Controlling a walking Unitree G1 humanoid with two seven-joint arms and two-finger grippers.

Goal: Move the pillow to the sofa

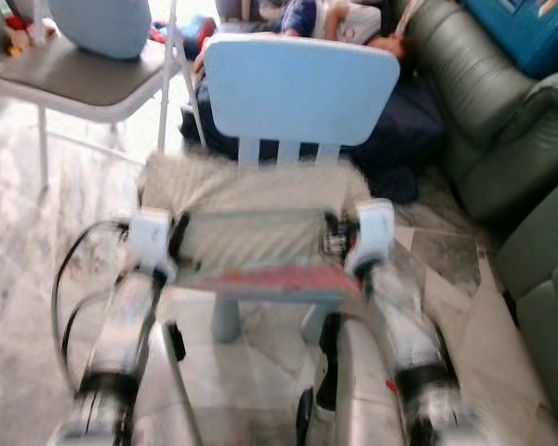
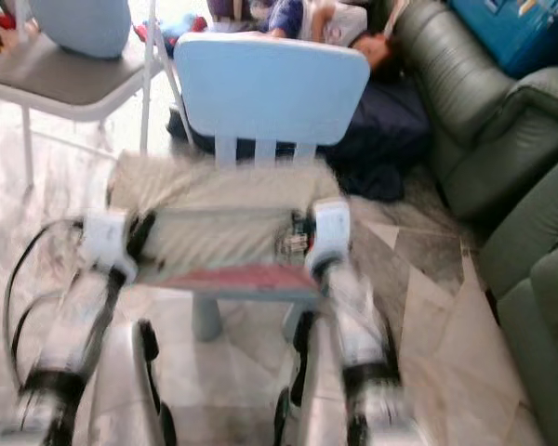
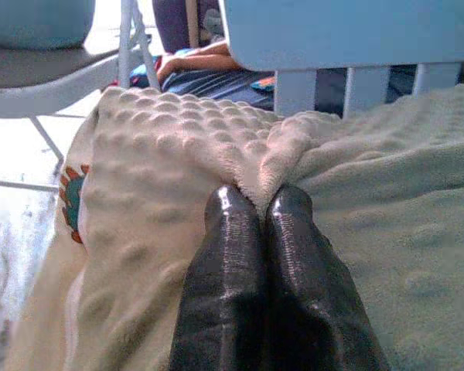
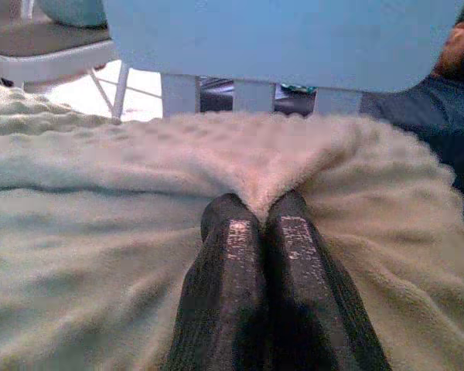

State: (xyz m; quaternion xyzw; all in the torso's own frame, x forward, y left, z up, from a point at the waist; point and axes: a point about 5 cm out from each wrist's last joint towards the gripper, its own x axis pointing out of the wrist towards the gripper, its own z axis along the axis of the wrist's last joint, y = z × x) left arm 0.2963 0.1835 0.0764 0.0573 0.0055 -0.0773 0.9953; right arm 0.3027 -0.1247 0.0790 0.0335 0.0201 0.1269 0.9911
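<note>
A cream pillow [image 1: 251, 200] with a bumpy cover lies on the seat of a small light-blue chair [image 1: 298, 88] right in front of me. My left gripper [image 3: 259, 202] is shut on a pinched fold of the pillow [image 3: 162, 147] near its left side. My right gripper [image 4: 259, 209] is shut on a fold of the pillow [image 4: 139, 201] near its right side. In the eye views both silver arms reach forward to the pillow's front edge, and the picture is blurred. A dark green sofa [image 1: 484, 102] stands to the right.
A person [image 1: 353, 23] lies on the floor behind the blue chair, against the sofa. A grey folding chair [image 1: 74, 74] with a pale blue cushion stands at the back left. Marble floor lies between the chair and the sofa.
</note>
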